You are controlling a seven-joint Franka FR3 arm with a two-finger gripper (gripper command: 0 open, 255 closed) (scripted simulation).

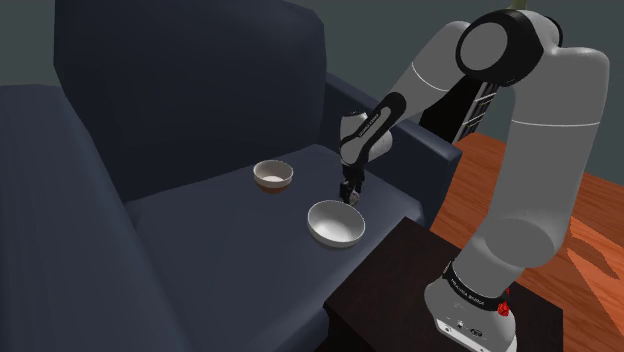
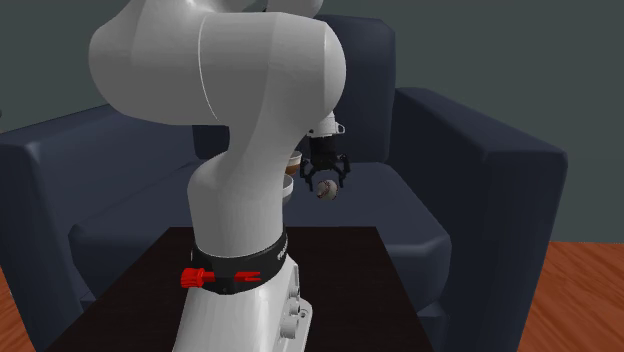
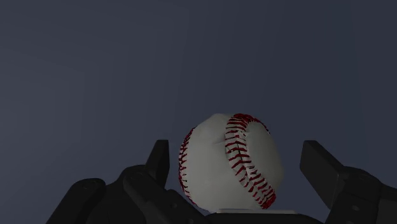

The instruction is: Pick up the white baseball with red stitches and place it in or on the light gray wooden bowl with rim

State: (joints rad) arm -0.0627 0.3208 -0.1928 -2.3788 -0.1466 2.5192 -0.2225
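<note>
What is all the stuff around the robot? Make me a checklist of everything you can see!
Surface: dark blue sofa seat; both bowls sit on it.
Job's things: white baseball with red stitches, between the end effector's fingers; pale bowl on the seat, right beside the end effector in the shoulder view.
Clutter: a second bowl, brownish on the lower outside, farther back on the seat.
Grippers: black end effector, looks open around the baseball, above the seat.
Cables: nothing seen.
Surroundings: dark stand top in front of the sofa; reddish wooden floor; grey-green wall.
</note>
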